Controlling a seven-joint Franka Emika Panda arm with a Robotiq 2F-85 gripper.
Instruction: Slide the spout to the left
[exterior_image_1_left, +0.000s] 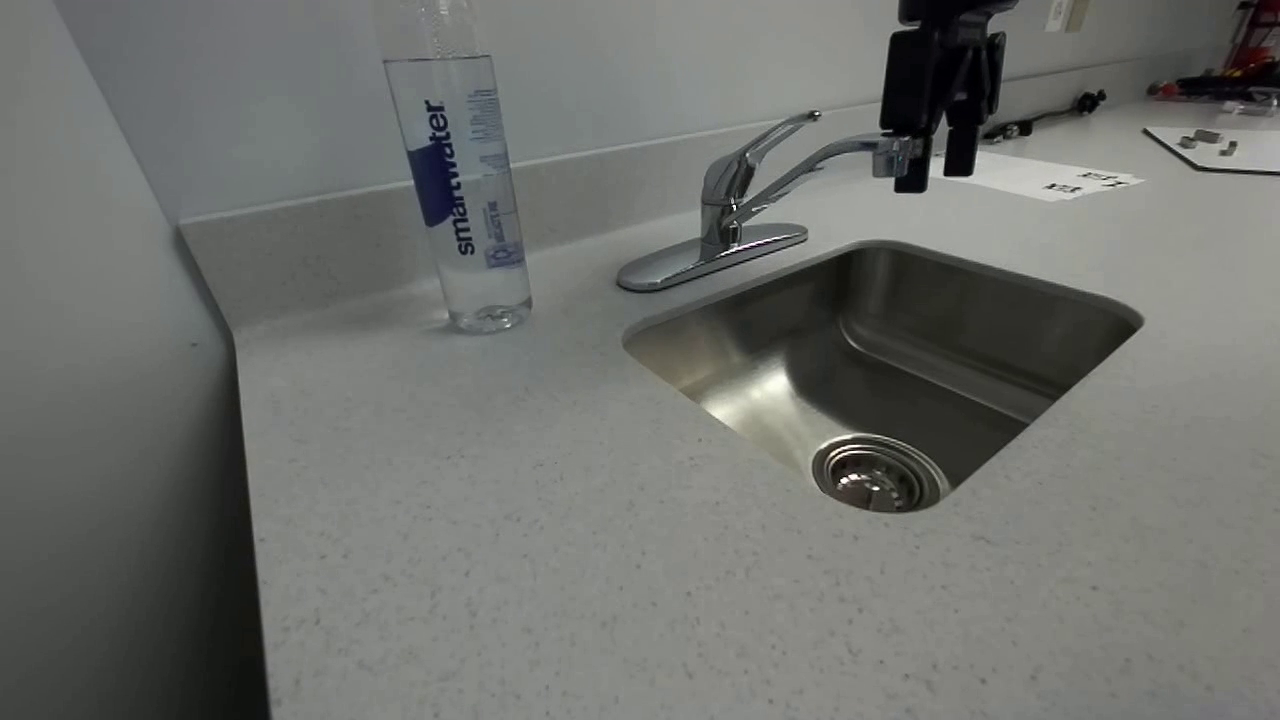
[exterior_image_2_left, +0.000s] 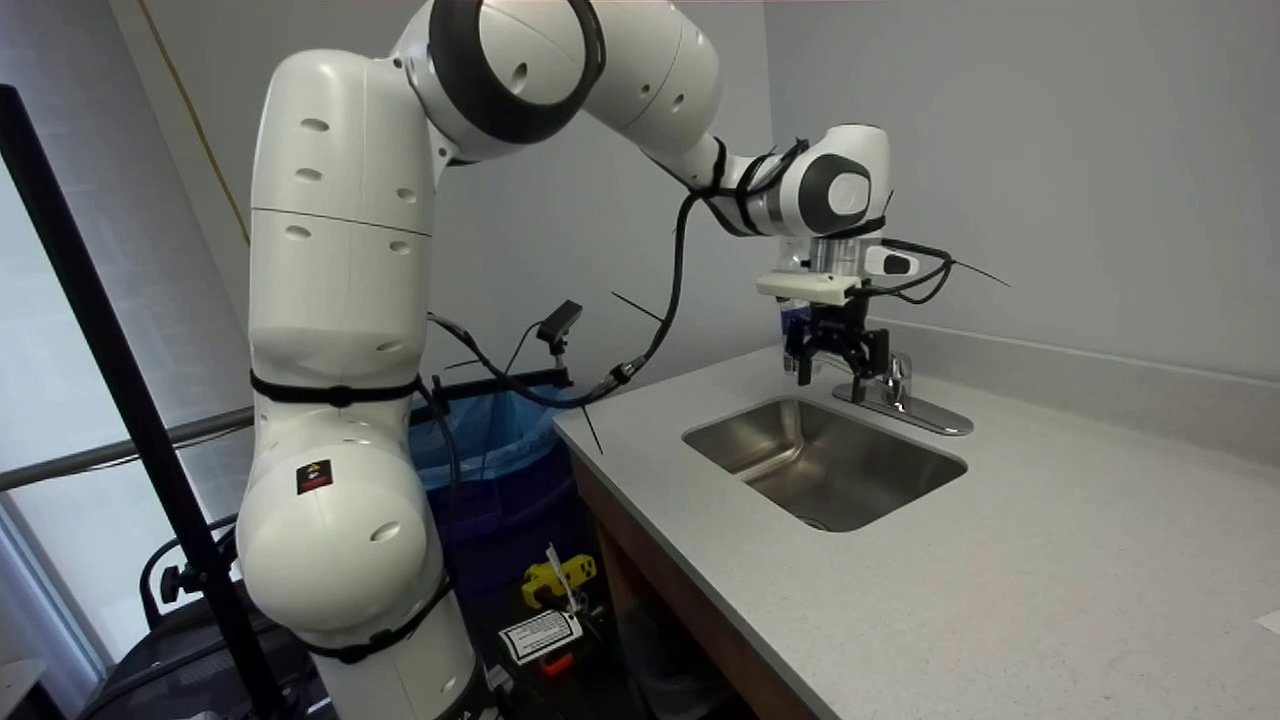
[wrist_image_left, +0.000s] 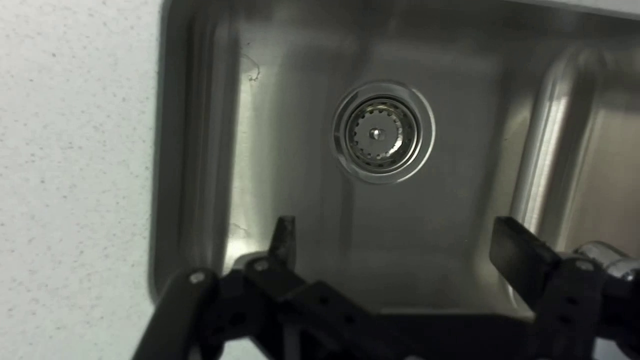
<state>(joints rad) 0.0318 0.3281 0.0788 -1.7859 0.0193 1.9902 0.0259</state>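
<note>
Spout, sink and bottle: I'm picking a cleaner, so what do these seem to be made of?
Spout: likely metal, with a polished chrome finish, judging by its sharp, bright highlights.
Sink: probably stainless steel with a satin finish; its walls give soft, blurred reflections.
Bottle: smooth and clear, perhaps plastic, though glass isn't ruled out; its base is see-through with bright glints.

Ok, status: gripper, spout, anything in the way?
Gripper open. Spout apparently just outside one finger, contact unclear. Water bottle stands beside faucet base, possible obstacle.

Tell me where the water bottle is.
At upper left in an exterior view, the water bottle stands on the counter left of the faucet.
</note>
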